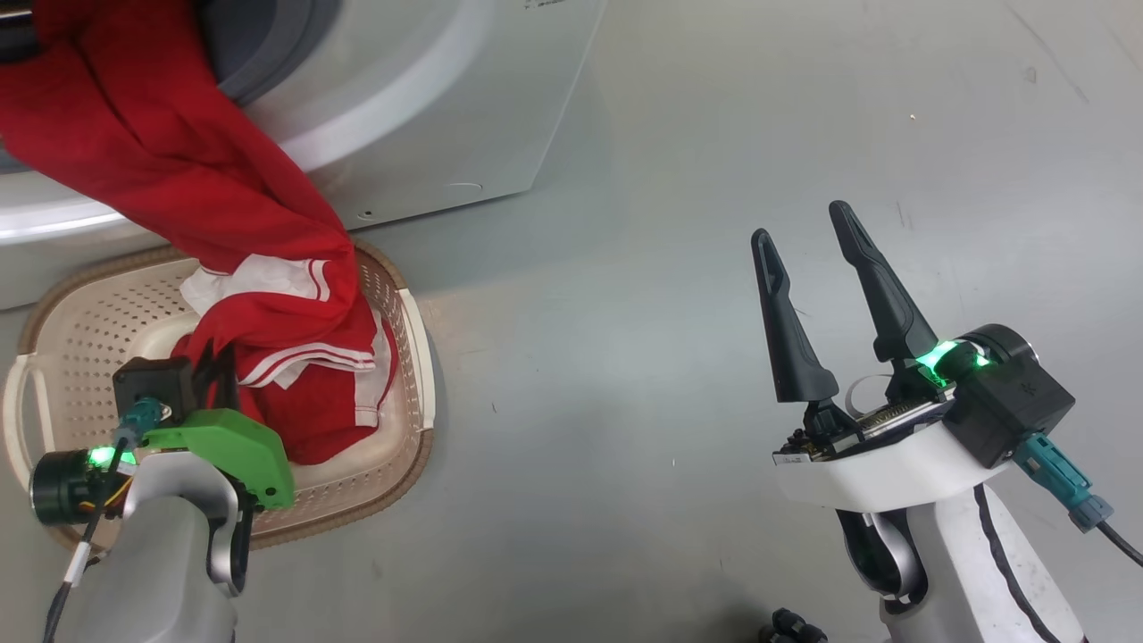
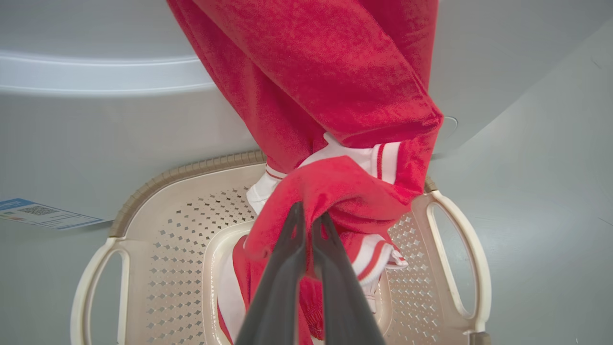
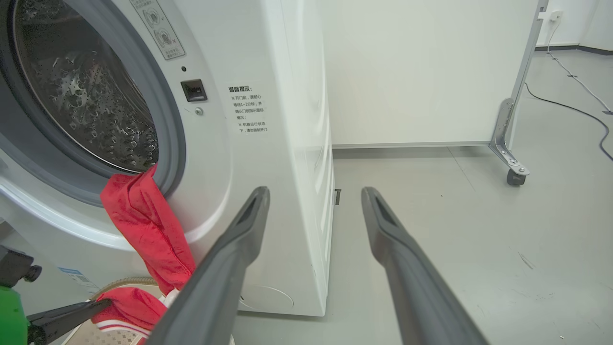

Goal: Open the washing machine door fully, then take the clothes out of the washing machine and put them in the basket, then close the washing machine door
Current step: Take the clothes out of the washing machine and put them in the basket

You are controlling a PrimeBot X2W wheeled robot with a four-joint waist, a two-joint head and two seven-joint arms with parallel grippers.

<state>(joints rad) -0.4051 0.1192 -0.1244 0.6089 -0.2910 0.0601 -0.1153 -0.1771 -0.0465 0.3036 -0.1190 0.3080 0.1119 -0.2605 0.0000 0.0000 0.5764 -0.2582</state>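
Red clothes (image 1: pixel 179 161) with white stripes hang out of the washing machine (image 1: pixel 429 107) port and trail down into the cream basket (image 1: pixel 89 304) on the floor in front of it. My left gripper (image 2: pixel 309 223) is shut on a fold of this red fabric (image 2: pixel 325 96) just above the basket (image 2: pixel 182 211). In the head view its fingers (image 1: pixel 217 368) are half buried in the cloth. My right gripper (image 1: pixel 800 221) stands open over bare floor to the right, holding nothing. The right wrist view shows the grey gasket (image 3: pixel 167 120), the steel drum (image 3: pixel 86 86) and the hanging clothes (image 3: pixel 143 225). The washing machine door is out of view.
Grey floor stretches to the right of the machine. A white partition on a castered foot (image 3: pixel 512 167) stands behind it, with a black cable (image 3: pixel 574 110) lying on the floor. A small blue label (image 2: pixel 28 213) is stuck low on the machine's front.
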